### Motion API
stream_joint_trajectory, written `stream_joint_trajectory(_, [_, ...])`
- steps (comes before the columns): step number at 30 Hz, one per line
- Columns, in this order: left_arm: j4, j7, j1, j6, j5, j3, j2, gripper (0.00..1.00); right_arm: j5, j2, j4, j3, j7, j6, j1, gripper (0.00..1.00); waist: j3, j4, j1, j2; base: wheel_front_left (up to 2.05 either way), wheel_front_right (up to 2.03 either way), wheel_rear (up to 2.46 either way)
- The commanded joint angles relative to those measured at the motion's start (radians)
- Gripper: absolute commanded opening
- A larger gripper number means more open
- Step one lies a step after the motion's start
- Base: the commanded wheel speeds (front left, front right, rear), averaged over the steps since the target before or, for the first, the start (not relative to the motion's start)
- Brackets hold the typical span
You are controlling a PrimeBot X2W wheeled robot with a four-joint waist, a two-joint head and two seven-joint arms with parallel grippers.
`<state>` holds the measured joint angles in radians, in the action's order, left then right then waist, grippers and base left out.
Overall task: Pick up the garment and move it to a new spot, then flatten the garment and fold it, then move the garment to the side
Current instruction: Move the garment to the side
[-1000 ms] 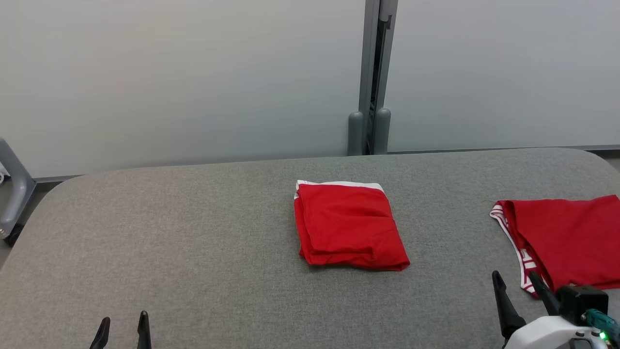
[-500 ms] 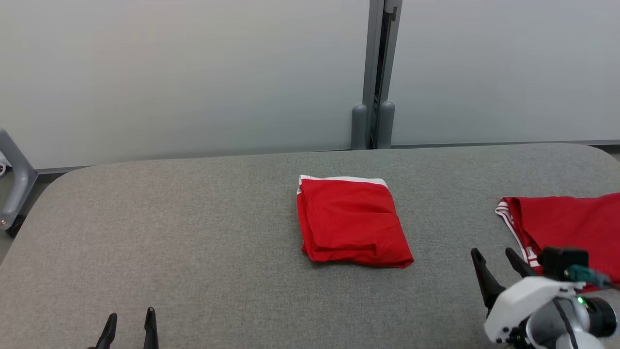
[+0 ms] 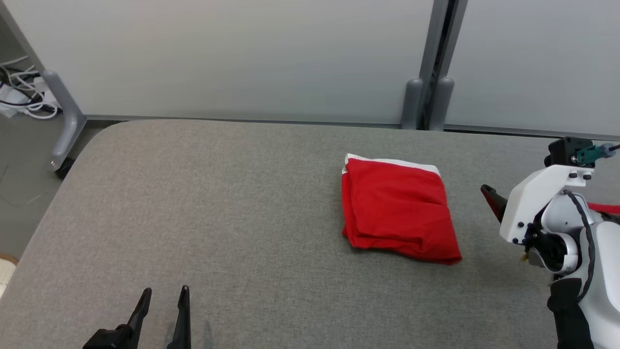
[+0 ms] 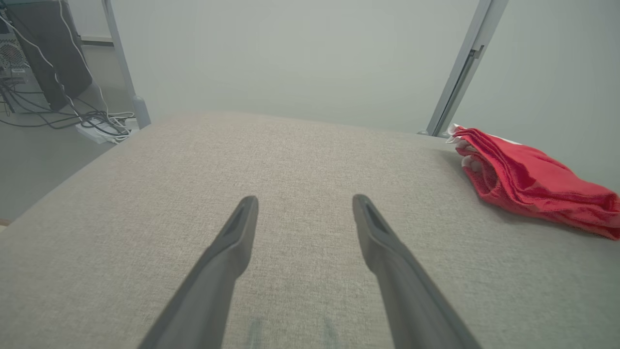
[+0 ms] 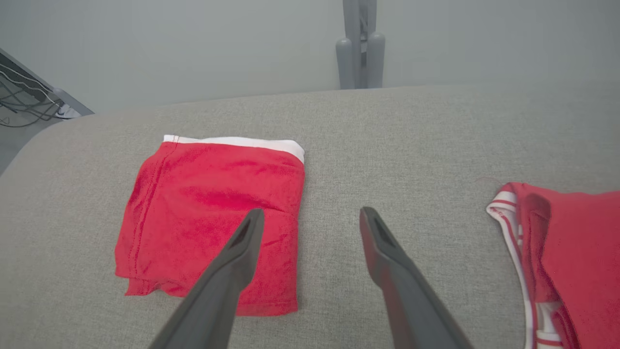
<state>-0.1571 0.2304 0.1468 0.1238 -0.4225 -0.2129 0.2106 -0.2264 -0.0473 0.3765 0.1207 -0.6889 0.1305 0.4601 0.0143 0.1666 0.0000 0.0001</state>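
A folded red garment [image 3: 397, 208] lies flat on the grey fabric worktop [image 3: 218, 203] as a neat, roughly square packet. A white band shows along its far edge and its layered folds along the near edge. The right gripper [image 5: 311, 213] is just to the right of this garment, its two dark fingers spread wide apart with nothing between them. In the right wrist view one finger crosses in front of the garment's near right corner and the other stands over bare worktop. In the head view the one fingertip that shows is clear of the cloth. The left gripper [image 3: 165, 290] sits well to the near left of the garment, low over bare worktop, jaws likewise apart and empty. A second red garment [image 5: 571, 252] with a red-and-white striped band lies further right of the folded one, well apart from it. Behind the folded garment a grey post [image 3: 428, 104] rises between pale wall panels.
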Motion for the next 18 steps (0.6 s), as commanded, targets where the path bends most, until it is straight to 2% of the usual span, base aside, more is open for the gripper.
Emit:
stream_joint_trajectory(1, [0.005, 0.004, -0.023, -0.005, 0.005, -0.002, 0.002, 1.0, 0.018, -0.007, 0.023, 0.009, -0.001, 0.001, 0.025, 1.0, 0.065, 0.063, 0.0, -0.0001, 0.0, 0.0, 0.0])
stream_joint_trajectory(9, [-0.016, 0.01, -0.072, -0.021, 0.001, -0.019, -0.015, 1.0, 0.098, -0.007, 0.216, 0.074, 0.049, 0.001, 0.105, 1.0, 0.142, 0.153, 0.0, -0.0001, 0.0, 0.0, 0.0])
stream_joint_trajectory(18, [-0.045, 0.019, -0.098, -0.036, -0.006, -0.025, -0.019, 1.0, 0.118, -0.005, 0.417, 0.116, 0.108, 0.001, 0.145, 1.0, 0.167, 0.176, 0.0, -0.0001, 0.0, 0.0, 0.0])
